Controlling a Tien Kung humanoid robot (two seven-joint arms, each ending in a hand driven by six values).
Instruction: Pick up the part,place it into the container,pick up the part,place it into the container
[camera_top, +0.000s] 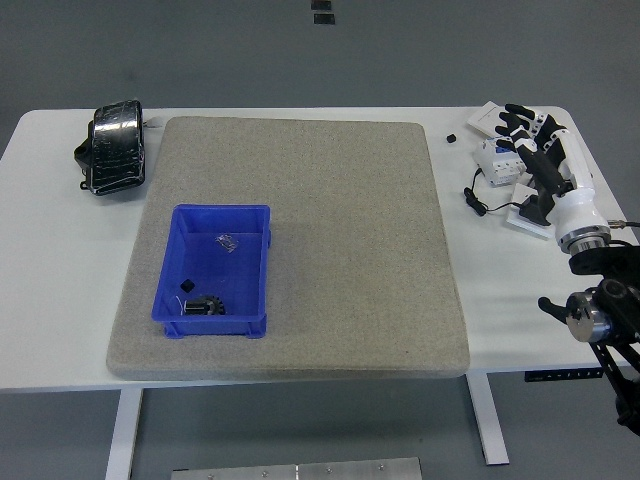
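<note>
right hand (535, 150) at the frame's right edge, fingers spread, holding nothing, above small white boxes (497, 160). blue bin (257, 270), lower left of centre, already holds small dark parts (203, 304). the bin lies well apart to the hand's left; no left hand visible.

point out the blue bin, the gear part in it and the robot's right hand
blue bin (262, 268): head view, right wall
gear part (204, 305): head view, its middle
right hand (541, 158): head view, back of hand
</note>
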